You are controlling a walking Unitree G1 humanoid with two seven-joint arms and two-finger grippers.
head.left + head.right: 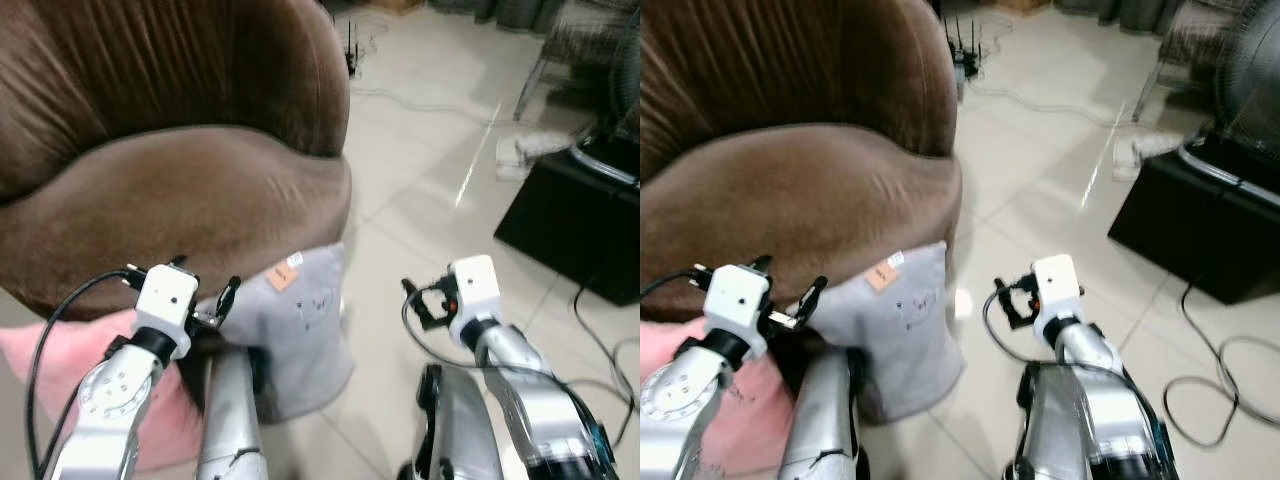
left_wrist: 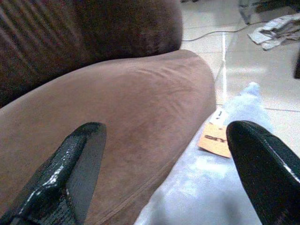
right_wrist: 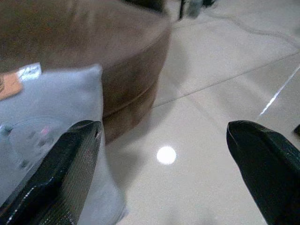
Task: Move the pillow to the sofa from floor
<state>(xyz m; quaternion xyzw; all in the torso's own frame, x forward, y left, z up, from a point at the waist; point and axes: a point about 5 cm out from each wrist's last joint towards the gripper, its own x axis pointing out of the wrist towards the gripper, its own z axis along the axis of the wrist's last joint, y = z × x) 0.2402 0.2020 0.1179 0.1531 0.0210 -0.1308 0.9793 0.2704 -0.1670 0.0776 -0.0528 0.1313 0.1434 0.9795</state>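
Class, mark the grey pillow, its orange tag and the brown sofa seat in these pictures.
grey pillow (image 1: pixel 300 330), left eye view, middle of its front face.
orange tag (image 1: pixel 282 278), left eye view, centre of the tag at the pillow's top edge.
brown sofa seat (image 1: pixel 190 200), left eye view, middle of the cushion top.

Your grey pillow (image 1: pixel 295 325) stands upright on the floor, leaning against the brown sofa (image 1: pixel 190 200) front, orange tag (image 1: pixel 282 278) at its top edge, just ahead of the left gripper (image 2: pixel 164 159), whose fingers are spread.
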